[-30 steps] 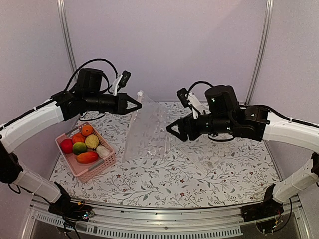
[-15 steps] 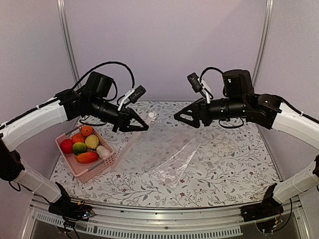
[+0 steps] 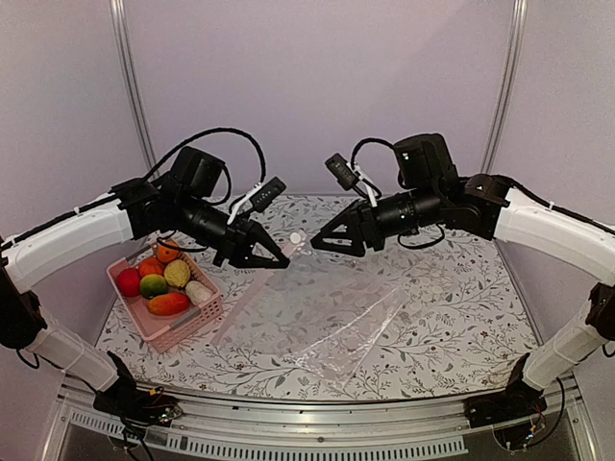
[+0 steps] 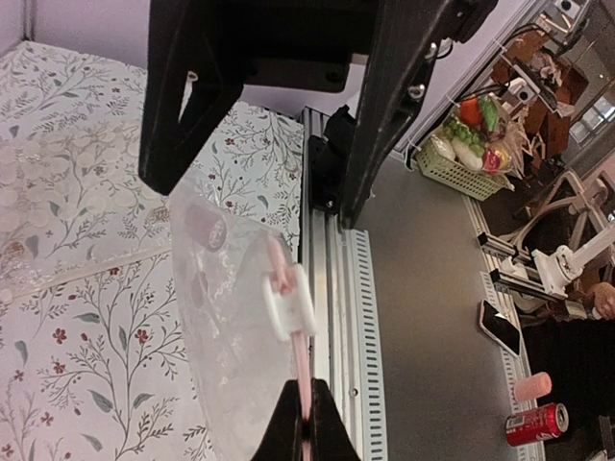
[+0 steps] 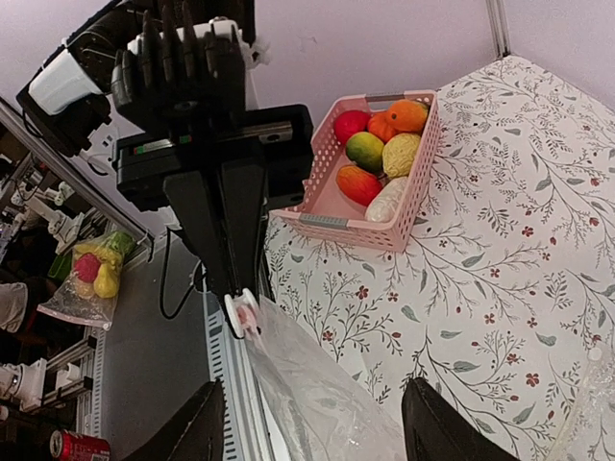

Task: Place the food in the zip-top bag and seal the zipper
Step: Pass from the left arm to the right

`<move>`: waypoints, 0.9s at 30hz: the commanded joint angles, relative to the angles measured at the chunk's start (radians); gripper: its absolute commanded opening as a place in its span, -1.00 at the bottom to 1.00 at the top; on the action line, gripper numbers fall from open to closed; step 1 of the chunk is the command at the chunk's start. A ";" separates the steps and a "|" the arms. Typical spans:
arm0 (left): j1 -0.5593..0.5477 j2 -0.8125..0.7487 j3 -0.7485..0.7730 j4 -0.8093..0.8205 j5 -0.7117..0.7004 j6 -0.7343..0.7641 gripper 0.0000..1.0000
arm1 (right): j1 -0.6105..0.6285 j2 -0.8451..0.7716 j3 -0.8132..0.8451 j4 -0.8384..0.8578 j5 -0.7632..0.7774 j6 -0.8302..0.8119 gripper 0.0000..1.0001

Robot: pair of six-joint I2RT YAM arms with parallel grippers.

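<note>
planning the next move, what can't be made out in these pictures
- zipper: open or sealed, every view; clear plastic blurs together.
- right pincer: touching the zip-top bag or not; right wrist view cuts its tips at the bottom edge.
- food count: top view, pieces overlap in the pink basket.

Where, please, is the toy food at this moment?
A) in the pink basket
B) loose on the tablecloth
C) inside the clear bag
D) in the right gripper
A: the food all sits in the pink basket at the left of the table. The zip-top bag looks empty, and the right gripper stands open with no food in it.
</note>
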 commanded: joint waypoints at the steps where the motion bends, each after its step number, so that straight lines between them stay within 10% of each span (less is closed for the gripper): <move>1: -0.018 -0.014 -0.018 0.018 0.036 0.009 -1.00 | 0.011 0.035 0.044 -0.025 -0.077 -0.015 0.20; 27: -0.021 -0.008 -0.025 0.027 0.040 0.001 -1.00 | 0.045 0.086 0.062 0.006 -0.128 0.004 -0.55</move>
